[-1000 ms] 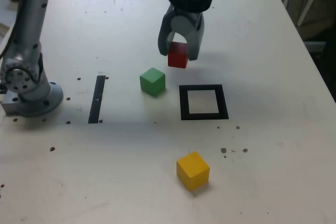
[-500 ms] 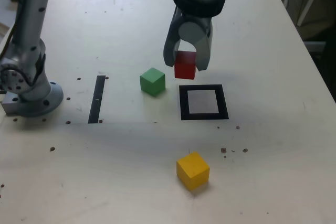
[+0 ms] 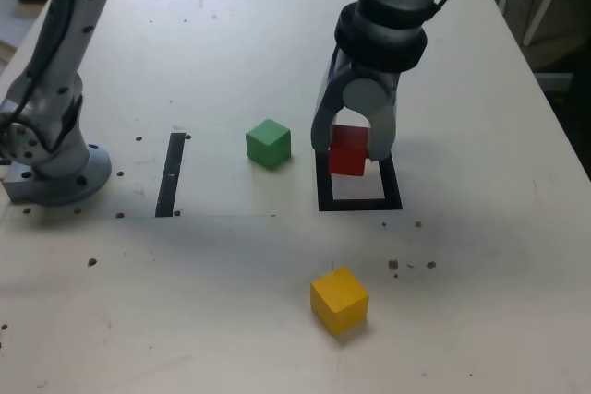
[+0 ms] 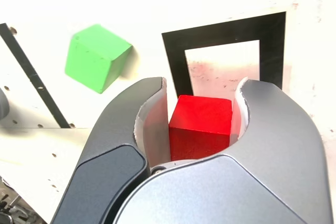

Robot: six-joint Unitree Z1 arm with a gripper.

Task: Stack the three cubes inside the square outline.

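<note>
Holds the gripper (image 3: 351, 152) narrow, with the red cube (image 3: 348, 150) pinched between both fingers. Reaches in from the exterior view's top edge with the arm's wrist section (image 3: 383, 34), tilted so as to slope down toward that view's lower left, fingertips lowest. Rises at the exterior view's left from a round base (image 3: 63, 177), leaning toward the top edge with the lower arm (image 3: 69, 43) and passing out of view there. Hangs over the pale table (image 3: 212, 302), carrying the red cube above it and covering part of the square outline (image 3: 391, 193) in the exterior view. Leaves the pale centre of that outline partly showing in both views. Shows a black strip (image 3: 170, 175) lying flat near the base, well apart from the outline. Has the yellow cube (image 3: 339, 301) resting on the table, nearer the exterior view's bottom edge, and the green cube (image 3: 269, 144) resting between strip and outline, touching neither.
</note>
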